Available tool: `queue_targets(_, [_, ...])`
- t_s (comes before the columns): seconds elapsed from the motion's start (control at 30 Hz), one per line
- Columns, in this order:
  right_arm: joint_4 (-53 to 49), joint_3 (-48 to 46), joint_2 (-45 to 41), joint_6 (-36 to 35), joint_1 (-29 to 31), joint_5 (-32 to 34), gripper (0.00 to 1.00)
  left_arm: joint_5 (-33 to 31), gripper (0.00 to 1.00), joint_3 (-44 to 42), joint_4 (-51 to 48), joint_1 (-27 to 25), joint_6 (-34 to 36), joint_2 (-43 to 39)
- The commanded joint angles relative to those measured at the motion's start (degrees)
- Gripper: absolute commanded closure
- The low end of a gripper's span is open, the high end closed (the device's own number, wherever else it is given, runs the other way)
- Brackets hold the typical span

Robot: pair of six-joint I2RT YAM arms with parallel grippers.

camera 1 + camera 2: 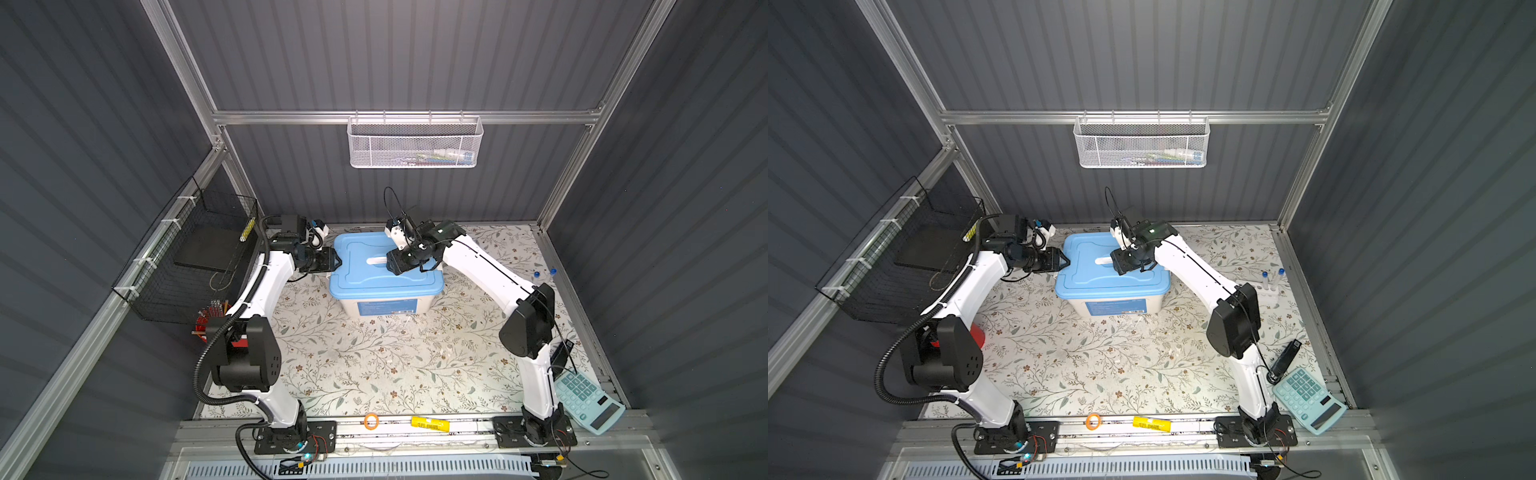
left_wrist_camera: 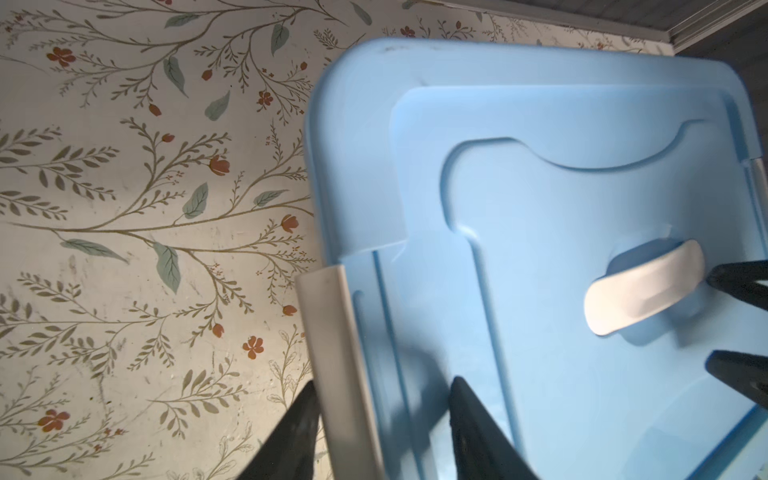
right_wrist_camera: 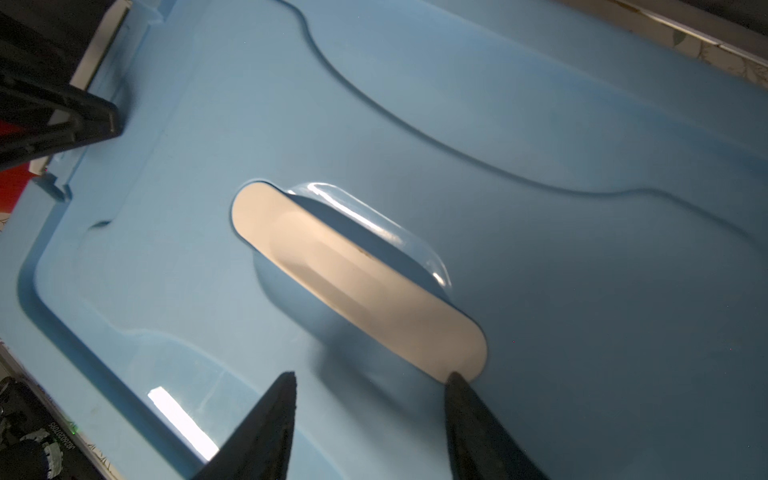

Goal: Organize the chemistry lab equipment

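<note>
Left claw (image 2: 384, 380) straddles lid-edge latch (image 2: 332, 332); right claw (image 3: 372, 374) gapes beside handle (image 3: 353, 282).

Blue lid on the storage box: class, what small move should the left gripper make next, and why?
Probably close the left gripper on the grey side latch. Its jaws straddle that latch with a gap on one side, so nothing is gripped yet. The lid sits on the box, and the right gripper hovers open by the white handle, seemingly ready to lift.
</note>
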Motion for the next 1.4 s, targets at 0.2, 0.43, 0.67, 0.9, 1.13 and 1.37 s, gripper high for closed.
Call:
queue_targets(0.2, [0.0, -2.4, -1.3, 0.3, 0.2, -1.3, 0.42, -6.7, 0.51, 2.4, -4.6, -2.0, 2.0, 0.7])
queue_targets(0.43, [0.3, -2.8, -1.3, 0.4, 0.2, -1.6, 0.42, -9.1, 0.53, 2.6, -5.3, -2.1, 2.1, 0.6])
queue_targets(0.67, [1.0, -4.0, -2.0, 0.6, 0.2, -1.5, 0.42, -10.1, 0.56, 2.8, -5.7, -2.5, 2.4, 0.5])
queue_targets(0.9, [1.4, -4.6, -2.2, 0.7, 0.2, -1.6, 0.42, -11.4, 0.59, 3.8, -6.6, -2.9, 2.9, 0.9])
queue_targets(1.13, [1.5, -4.6, -2.3, 0.7, 0.2, -1.7, 0.42, -12.2, 0.61, 4.3, -7.0, -3.5, 3.1, 1.1])
queue_targets(1.37, [1.6, -4.6, -2.2, 0.7, 0.2, -1.7, 0.42, -12.9, 0.64, 5.1, -7.5, -4.1, 3.1, 1.7])
